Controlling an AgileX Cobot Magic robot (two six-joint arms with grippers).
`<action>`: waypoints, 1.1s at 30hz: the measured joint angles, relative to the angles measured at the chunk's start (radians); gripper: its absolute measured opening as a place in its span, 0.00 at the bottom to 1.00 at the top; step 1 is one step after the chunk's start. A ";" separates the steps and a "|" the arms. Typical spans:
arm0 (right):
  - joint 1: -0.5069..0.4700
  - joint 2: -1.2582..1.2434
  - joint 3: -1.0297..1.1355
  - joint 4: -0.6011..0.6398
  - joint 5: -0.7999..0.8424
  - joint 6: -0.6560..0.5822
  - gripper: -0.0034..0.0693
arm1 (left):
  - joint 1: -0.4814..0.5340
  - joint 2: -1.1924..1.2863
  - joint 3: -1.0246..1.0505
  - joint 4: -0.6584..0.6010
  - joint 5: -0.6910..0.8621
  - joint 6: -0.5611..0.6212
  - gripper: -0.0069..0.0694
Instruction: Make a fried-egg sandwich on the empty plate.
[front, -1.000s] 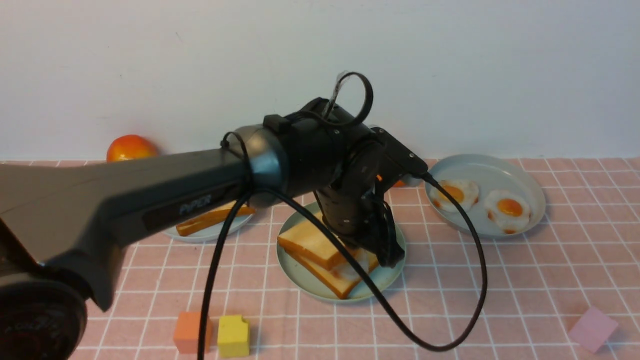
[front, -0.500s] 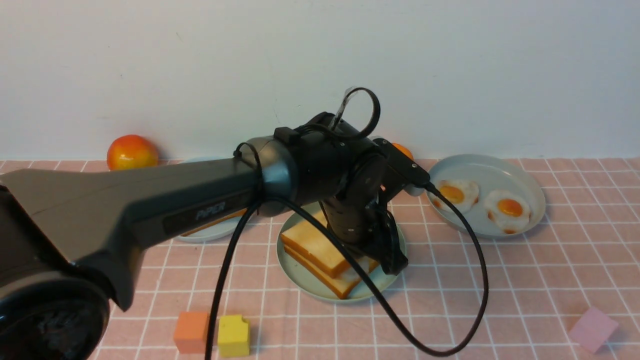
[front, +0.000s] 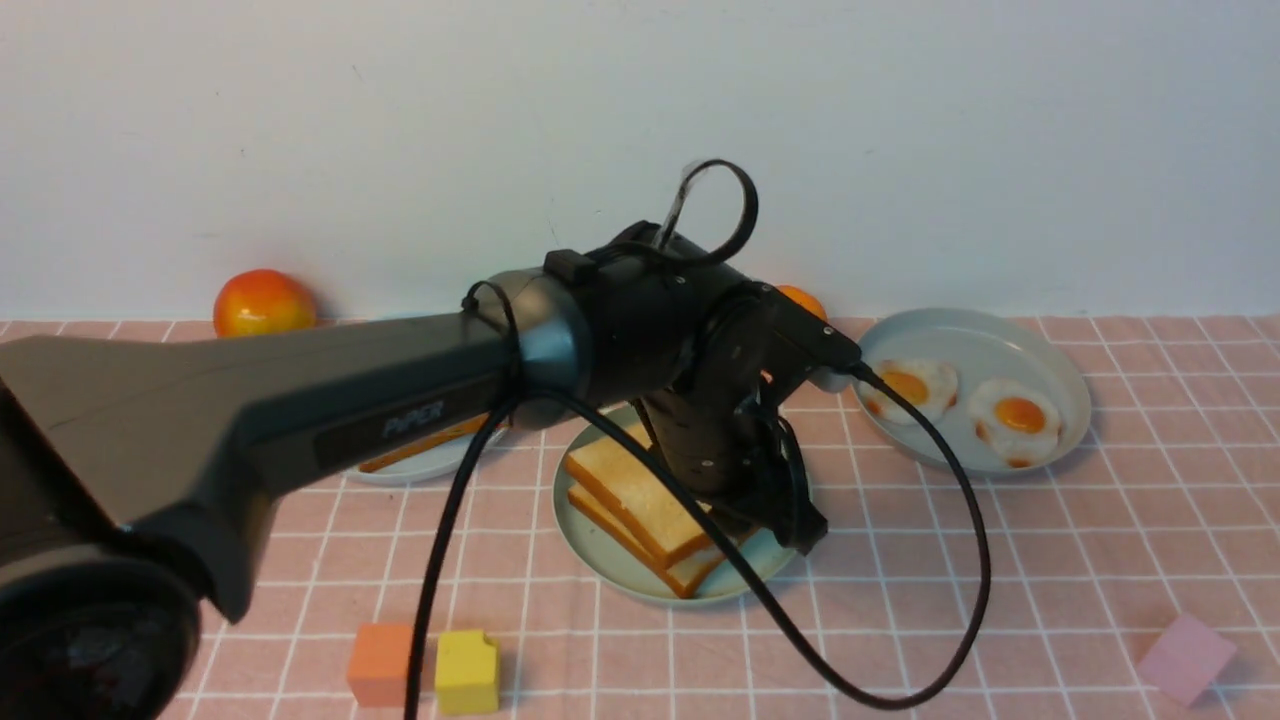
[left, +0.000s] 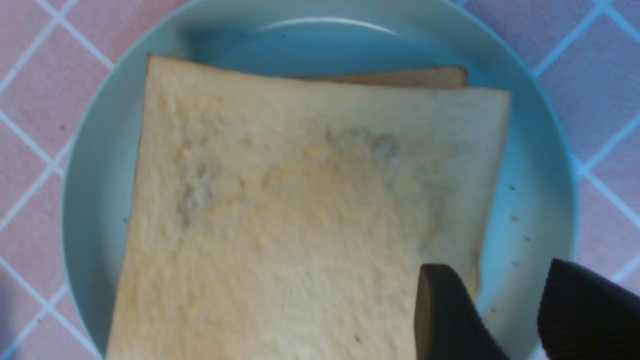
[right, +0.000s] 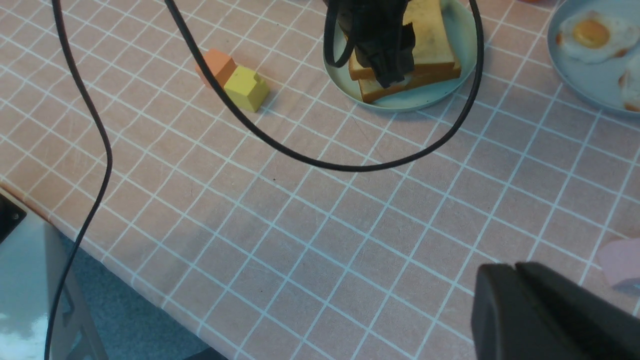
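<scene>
The fried-egg sandwich (front: 625, 490) lies on the mint-green plate (front: 600, 560): two toast slices with a white egg edge (front: 715, 553) showing between them. My left gripper (front: 800, 530) hangs low over the sandwich's right side. In the left wrist view the left gripper (left: 500, 280) is open; one finger overlaps the top toast's (left: 300, 215) edge, the other is over the plate's (left: 540, 165) rim, with bare plate between them. My right gripper (right: 515, 267) is shut and empty, above the tablecloth well short of the plate (right: 440, 95).
A grey-blue dish (front: 960, 320) with two fried eggs (front: 1015, 415) stands at the right. A pale plate (front: 420, 465) with toast is half hidden behind my left arm. An apple and an orange (front: 262, 302) lie by the wall. Orange (front: 378, 665), yellow (front: 466, 670) and pink (front: 1185, 655) blocks sit in front. A black cable (front: 900, 690) loops over the cloth.
My left gripper's jaws have opened and let go of the top toast, which now lies flatter on the stack. The wrist has shifted slightly right. The right gripper stays shut.
</scene>
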 joint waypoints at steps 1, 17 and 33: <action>0.000 0.000 0.000 0.000 0.000 0.000 0.14 | -0.001 -0.032 0.001 -0.012 0.010 -0.011 0.43; 0.000 -0.019 0.000 0.023 0.000 0.000 0.15 | -0.012 -1.146 0.730 -0.227 -0.261 -0.053 0.11; 0.000 -0.021 0.000 0.030 0.000 0.000 0.16 | -0.012 -1.837 1.363 -0.322 -0.592 -0.049 0.11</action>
